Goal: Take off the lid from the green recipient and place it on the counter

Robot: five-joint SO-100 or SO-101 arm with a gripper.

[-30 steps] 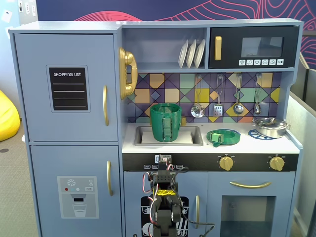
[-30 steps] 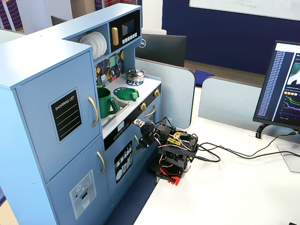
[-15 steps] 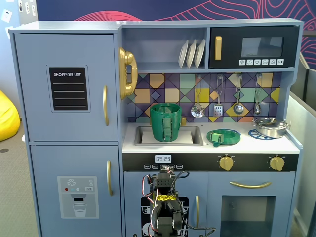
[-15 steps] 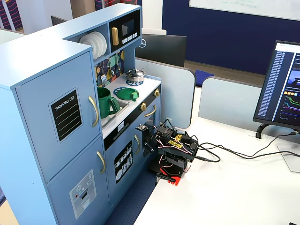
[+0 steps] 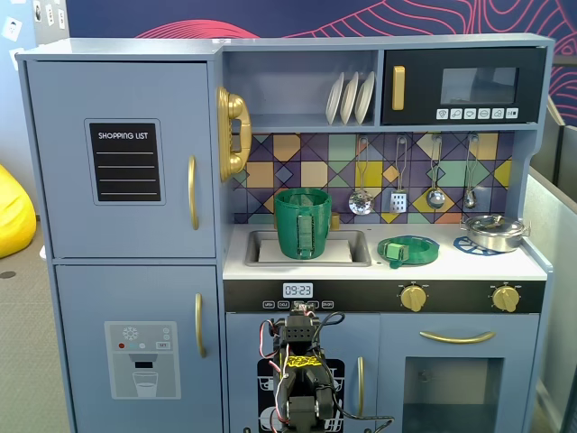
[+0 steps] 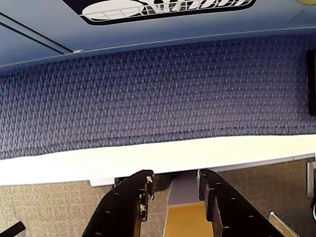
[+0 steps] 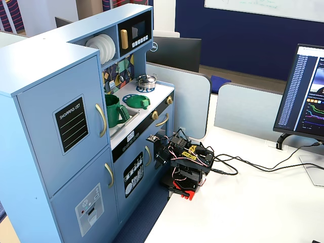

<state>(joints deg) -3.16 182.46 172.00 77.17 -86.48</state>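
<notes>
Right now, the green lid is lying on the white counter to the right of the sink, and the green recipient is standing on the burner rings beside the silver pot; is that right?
Not quite. The lid does lie on the counter right of the sink, but the green recipient stands in the sink, not on the burner rings. A fixed view from the front shows it, with the silver pot far to its right.

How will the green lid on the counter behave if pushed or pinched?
The lid looks like thin see-through plastic, so it is probably light and a bit flexible. It lies flat on the smooth white counter, so a push would likely slide it, not roll it. Its raised rim and small tab look like the easiest places to pinch.
</notes>
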